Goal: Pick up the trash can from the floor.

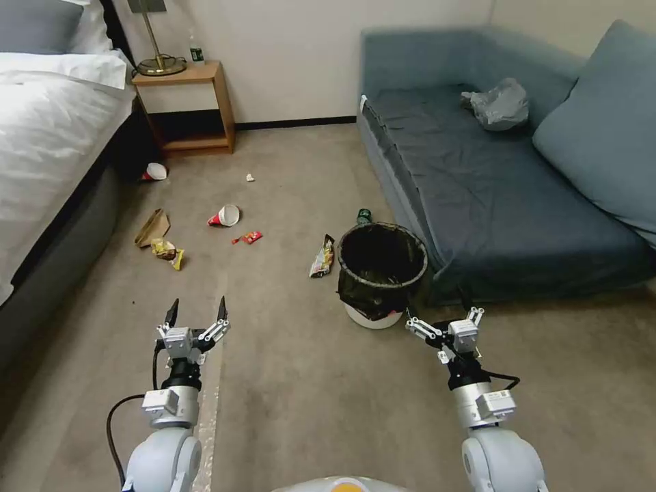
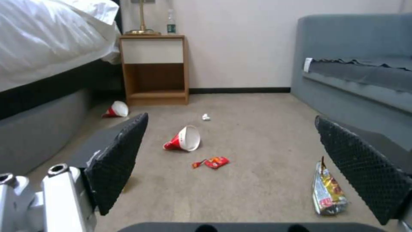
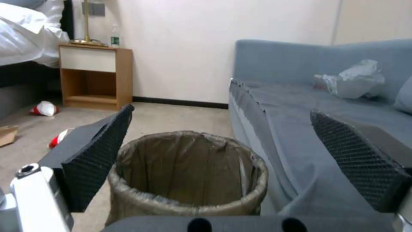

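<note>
Right gripper [image 1: 445,320] raised well above the floor [image 1: 307,383], fingers spread wide, holding nothing, poised just in front of the trash can [image 1: 380,273] and not touching it. From the right wrist, both dark textured pads [image 3: 96,158] flanking the bin's open mouth, rim of the trash can [image 3: 189,174] between them but farther off (bag folded over the edge, inside apparently bare). Left gripper [image 1: 197,311] also spread apart and empty, raised over the carpet well to the left of the bin, above a pale strip [image 1: 208,403] running along the floor.

Trash can upright on the carpet, close against the front corner of the blue sofa [image 1: 506,198], white base showing under the black liner. Just beside it on the left, a snack wrapper [image 1: 322,256]; behind it, a small green-capped object [image 1: 363,216] (too small to identify). Farther left, scattered litter: a red-and-white paper cup [image 1: 225,216] on its side, a small red wrapper [image 1: 250,237], a brown paper bag [image 1: 152,227], a yellow wrapper [image 1: 167,251], a second cup [image 1: 154,171] near the bed [image 1: 48,123]. Grey plastic bag [image 1: 499,104] on the sofa seat, near a blue cushion [image 1: 605,130]. Wooden nightstand [image 1: 188,106] against the back wall, with a lamp base and a bottle on top.
</note>
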Tool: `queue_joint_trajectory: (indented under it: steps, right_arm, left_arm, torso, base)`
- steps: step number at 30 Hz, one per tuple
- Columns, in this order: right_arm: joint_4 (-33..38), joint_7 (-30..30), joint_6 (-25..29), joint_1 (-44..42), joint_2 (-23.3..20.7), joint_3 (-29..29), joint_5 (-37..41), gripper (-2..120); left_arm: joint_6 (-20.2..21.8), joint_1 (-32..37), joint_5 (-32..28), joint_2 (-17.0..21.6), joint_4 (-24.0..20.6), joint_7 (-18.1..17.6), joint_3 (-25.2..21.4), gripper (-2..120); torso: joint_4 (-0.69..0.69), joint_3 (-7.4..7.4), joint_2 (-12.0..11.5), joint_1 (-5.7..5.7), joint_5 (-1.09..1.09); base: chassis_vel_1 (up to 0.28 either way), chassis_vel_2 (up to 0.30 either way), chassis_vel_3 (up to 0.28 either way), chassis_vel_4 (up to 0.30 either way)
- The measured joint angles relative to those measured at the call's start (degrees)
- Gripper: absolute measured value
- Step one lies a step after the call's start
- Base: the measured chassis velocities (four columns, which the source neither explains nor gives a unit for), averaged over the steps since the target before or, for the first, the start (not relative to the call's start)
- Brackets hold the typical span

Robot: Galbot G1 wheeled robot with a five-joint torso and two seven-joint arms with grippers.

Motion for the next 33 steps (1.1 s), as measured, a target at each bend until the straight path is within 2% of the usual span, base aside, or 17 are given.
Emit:
queue_joint_trajectory:
  steps: [5,11,17,19,20,22,25,27,31,33]
  right_arm:
    - [0.0,0.2,0.2,0.0,0.0,0.0,0.0,100]
    - [-0.6,0.8,2.7,0.4,-0.2,-0.2,-0.4,100]
    - [-0.9,1.0,3.2,1.2,-0.7,-0.6,-0.5,100]
    - [-0.8,1.3,4.0,0.8,-0.8,-0.6,-1.1,100]
    - [-0.8,1.3,4.0,0.8,-0.8,-0.6,-1.1,100]
    - [-0.4,1.8,4.6,0.3,-0.8,-0.5,-1.7,100]
    - [-0.2,2.0,4.7,0.1,-0.8,-0.4,-1.9,100]
    - [0.1,2.3,5.0,-0.4,-0.8,-0.1,-2.3,100]
    - [0.3,2.5,5.1,-0.8,-0.7,0.1,-2.4,100]
    - [0.4,2.5,5.3,-1.1,-0.5,0.4,-2.4,100]
  left_arm:
    - [0.0,0.0,-0.1,0.2,0.0,0.2,0.1,96]
    - [-1.6,0.0,-3.9,1.4,-0.3,3.9,0.9,96]
    - [-1.1,-0.4,-7.3,2.5,-1.1,5.5,1.2,96]
    - [1.4,-2.7,-11.2,3.8,-1.7,6.5,2.7,98]
    - [1.4,-2.7,-11.2,3.8,-1.7,6.5,2.7,98]
    - [4.1,-6.3,-14.2,5.4,-1.8,5.5,5.7,100]
    - [5.0,-7.7,-15.2,6.0,-1.8,5.2,7.1,100]
    - [6.2,-10.4,-17.4,6.9,-1.7,4.4,10.5,100]
    - [8.5,-12.9,-19.8,7.1,-1.4,3.3,13.5,100]
    - [11.7,-15.4,-22.8,7.0,-1.0,1.9,16.1,100]
  torso:
    - [0.0,0.0,0.0,0.0,0.01]
    - [-0.01,0.0,0.0,0.0,0.0]
    - [0.02,0.0,0.0,0.0,0.01]
    - [0.01,0.0,0.0,0.0,0.02]
    - [0.01,0.0,0.0,0.0,0.02]
    - [-0.01,0.0,0.0,0.0,0.01]
    - [-0.01,0.0,0.0,0.0,0.01]
    - [0.0,0.0,0.0,0.0,0.01]
    - [0.0,0.0,0.0,0.0,0.02]
    - [0.0,0.0,0.0,0.0,0.01]
  base:
    - [-0.09,0.093,0.088,-0.089]
    - [-0.077,0.074,0.08,-0.059]
    - [-0.032,0.029,0.024,-0.029]
    - [0.0,0.0,0.0,0.0]
    - [0.0,0.0,0.0,0.0]
    - [0.0,0.0,0.0,0.0]
    - [0.0,0.0,0.0,0.0]
    - [0.0,0.0,0.0,0.0]
    - [0.0,0.0,0.0,0.0]
    - [0.0,0.0,0.0,0.0]
